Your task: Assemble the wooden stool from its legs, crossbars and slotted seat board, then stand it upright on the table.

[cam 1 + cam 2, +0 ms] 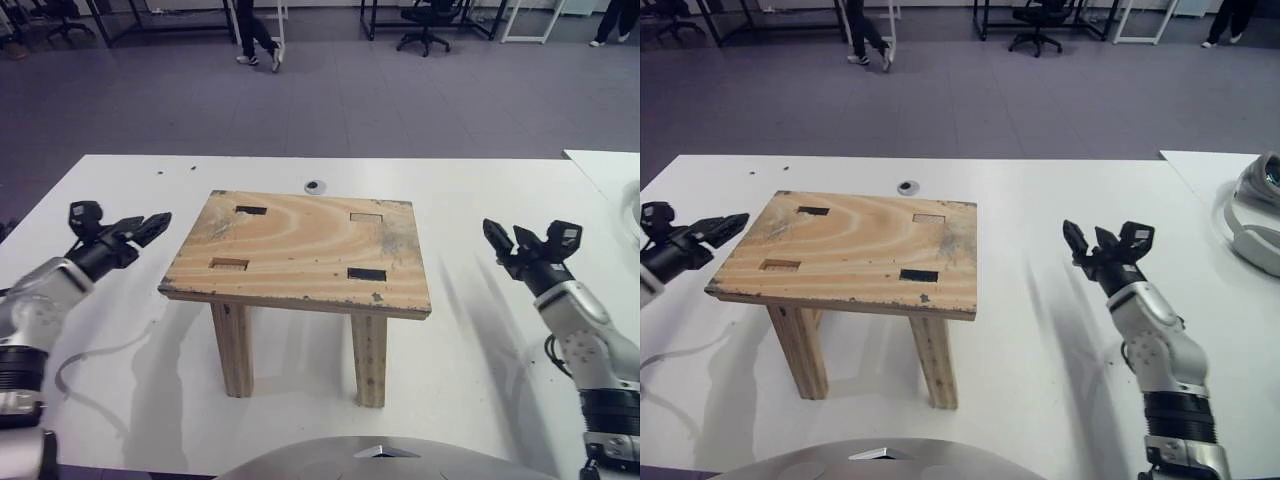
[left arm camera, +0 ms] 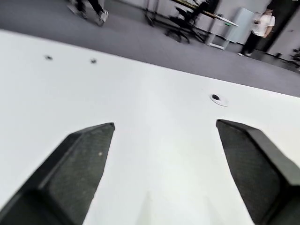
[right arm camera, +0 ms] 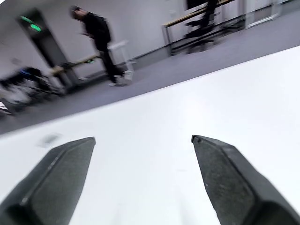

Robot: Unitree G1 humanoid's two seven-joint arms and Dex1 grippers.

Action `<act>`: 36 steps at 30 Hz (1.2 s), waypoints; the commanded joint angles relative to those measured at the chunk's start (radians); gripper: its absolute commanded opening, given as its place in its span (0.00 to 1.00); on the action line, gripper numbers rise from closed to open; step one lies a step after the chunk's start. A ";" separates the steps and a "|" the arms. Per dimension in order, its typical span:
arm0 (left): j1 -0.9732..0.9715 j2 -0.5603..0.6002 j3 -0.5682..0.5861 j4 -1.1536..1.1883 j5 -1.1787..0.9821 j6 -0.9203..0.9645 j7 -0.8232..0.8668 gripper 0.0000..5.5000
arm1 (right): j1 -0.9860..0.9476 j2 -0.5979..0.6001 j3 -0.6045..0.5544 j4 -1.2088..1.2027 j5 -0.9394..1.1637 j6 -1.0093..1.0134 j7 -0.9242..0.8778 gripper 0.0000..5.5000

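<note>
The wooden stool (image 1: 300, 250) stands upright on the white table (image 1: 470, 190), its slotted seat board on top and two front legs (image 1: 232, 348) showing beneath. My left gripper (image 1: 145, 228) hovers open just left of the seat's edge, not touching it. My right gripper (image 1: 508, 238) is open too, well to the right of the stool, over bare table. In the left wrist view the fingers (image 2: 79, 164) spread wide over the white table surface; in the right wrist view the fingers (image 3: 56, 173) also stand apart with nothing between them.
A small round grommet (image 1: 316, 186) sits in the table just behind the stool. A white headset-like object (image 1: 1260, 215) lies on a neighbouring table at the far right. A cable's shadow (image 1: 100, 355) trails across the table's left front.
</note>
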 commanded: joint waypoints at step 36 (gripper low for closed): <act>-0.165 -0.284 0.162 0.179 0.578 -0.283 0.039 0.73 | -0.299 0.180 -0.133 0.578 -0.454 -0.475 0.013 0.70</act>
